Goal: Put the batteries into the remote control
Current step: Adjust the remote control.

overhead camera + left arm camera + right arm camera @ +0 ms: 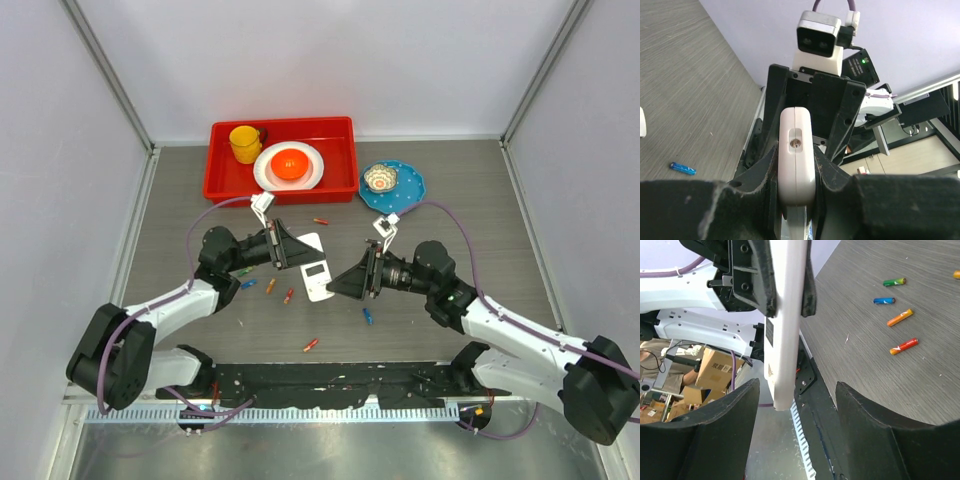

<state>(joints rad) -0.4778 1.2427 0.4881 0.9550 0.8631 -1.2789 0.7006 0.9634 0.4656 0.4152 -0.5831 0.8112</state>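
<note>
Top view: your left gripper (288,248) holds the remote control (314,268), apparently lifted off the bench (420,340). The right gripper (352,280) is just beside its far end. Batteries (289,295) lie scattered on the bench, none picked up.

Left wrist: jaws clamped on the remote, seen end-on.

Right wrist: jaws wide and empty, not touching the remote. Can't tell whether the compartment is open. No cell looks loaded, so all the loading is left to you.

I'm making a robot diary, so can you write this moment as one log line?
left gripper: shut on remote, held in air | right gripper: open, facing remote | batteries: loose on table
</note>
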